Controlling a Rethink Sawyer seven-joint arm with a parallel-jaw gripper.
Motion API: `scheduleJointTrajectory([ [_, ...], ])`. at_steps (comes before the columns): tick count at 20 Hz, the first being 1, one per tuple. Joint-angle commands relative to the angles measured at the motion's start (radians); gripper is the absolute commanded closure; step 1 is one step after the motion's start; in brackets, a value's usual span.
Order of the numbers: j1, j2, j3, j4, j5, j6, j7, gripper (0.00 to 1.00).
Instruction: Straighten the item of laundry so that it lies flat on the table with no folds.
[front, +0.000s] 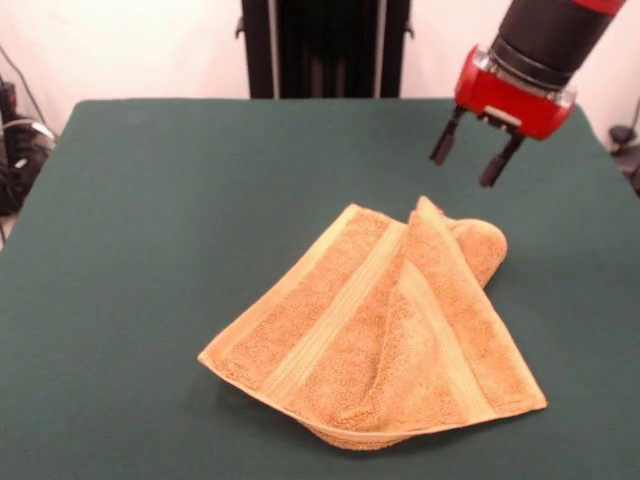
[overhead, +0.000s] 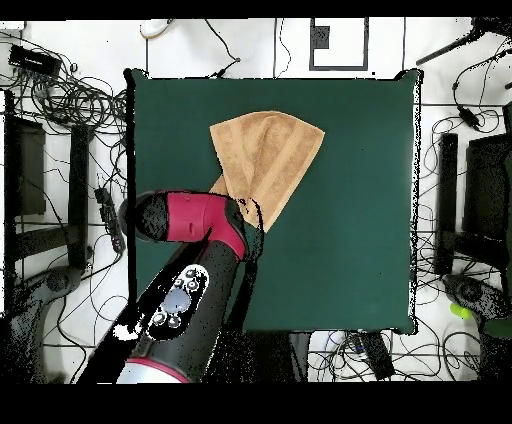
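Observation:
The orange-tan towel (front: 385, 335) lies folded over itself on the dark green table (front: 170, 230), right of the middle and toward the near edge in the front view. Paler woven bands run along it. One layer overlaps another, and a rounded fold bulges at its far right corner. In the overhead view the towel (overhead: 268, 152) sits in the upper middle of the table (overhead: 350, 220). My gripper (front: 477, 152) hangs in the air above and just beyond the towel's far corner, its two dark fingers (front: 442, 140) spread open and empty. In the overhead view the arm (overhead: 200, 225) hides the gripper.
The robot's pedestal (front: 325, 45) stands behind the table's far edge. Cables and equipment (overhead: 60, 110) lie on the floor around the table. A dark object with cables (front: 15, 150) sits off the table's left edge in the front view.

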Motion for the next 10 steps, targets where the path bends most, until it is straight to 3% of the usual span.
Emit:
scheduleJointTrajectory([
  [1,0.042,0.121,0.079,0.068,-0.002,-0.086,0.237,0.00],
  [10,0.045,0.196,0.064,0.029,0.002,-0.146,0.234,0.00],
])
